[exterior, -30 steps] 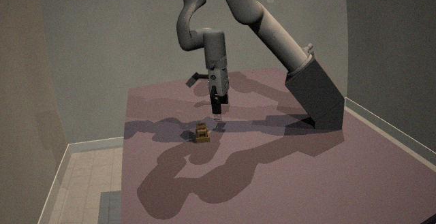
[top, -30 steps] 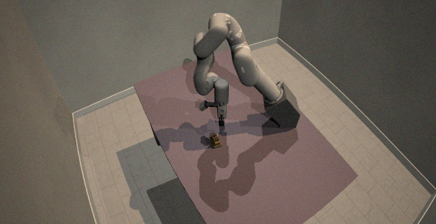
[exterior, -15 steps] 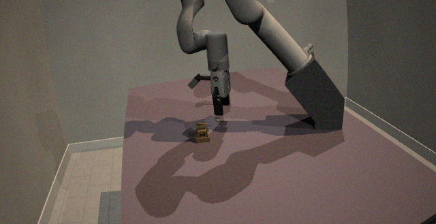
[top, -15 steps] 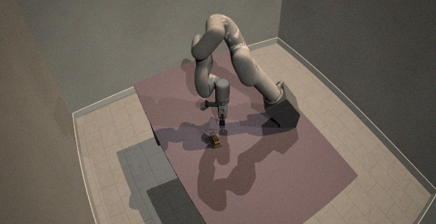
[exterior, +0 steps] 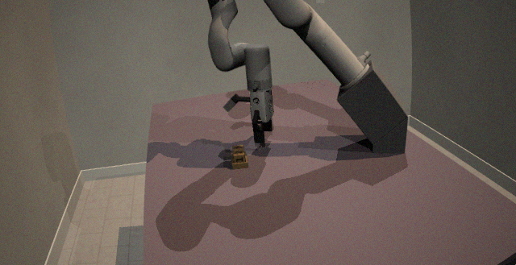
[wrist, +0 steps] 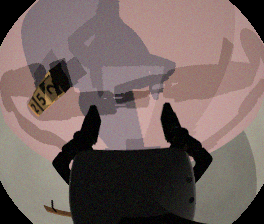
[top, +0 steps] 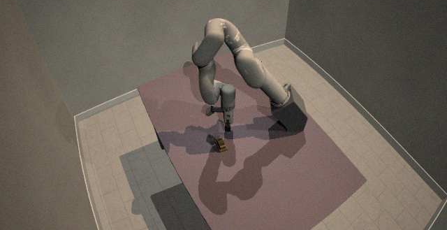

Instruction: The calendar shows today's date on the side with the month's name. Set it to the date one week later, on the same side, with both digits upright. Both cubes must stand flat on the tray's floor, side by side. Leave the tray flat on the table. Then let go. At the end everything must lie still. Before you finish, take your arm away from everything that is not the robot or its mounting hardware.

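The small yellow-brown calendar (top: 221, 144) (exterior: 239, 159) stands on the table. In the wrist view its two cubes (wrist: 39, 101) sit side by side, with dark digits 2 and 5 on the faces toward the lower left; another dark digit shows on an upper face. The month's name cannot be read. The tray (exterior: 240, 167) looks flat on the table. My gripper (top: 228, 129) (exterior: 259, 142) (wrist: 130, 111) is open and empty. It points down above the table, beside the calendar and apart from it. In the wrist view the calendar lies left of both fingers.
The pink table (top: 307, 174) (exterior: 363, 217) carries the arm's grey base (top: 293, 116) (exterior: 375, 116) on the right. The table's left edge lies beyond the calendar. Shadows of the arm fall around the calendar. A thin brown piece (wrist: 58, 211), unclear, shows low in the wrist view.
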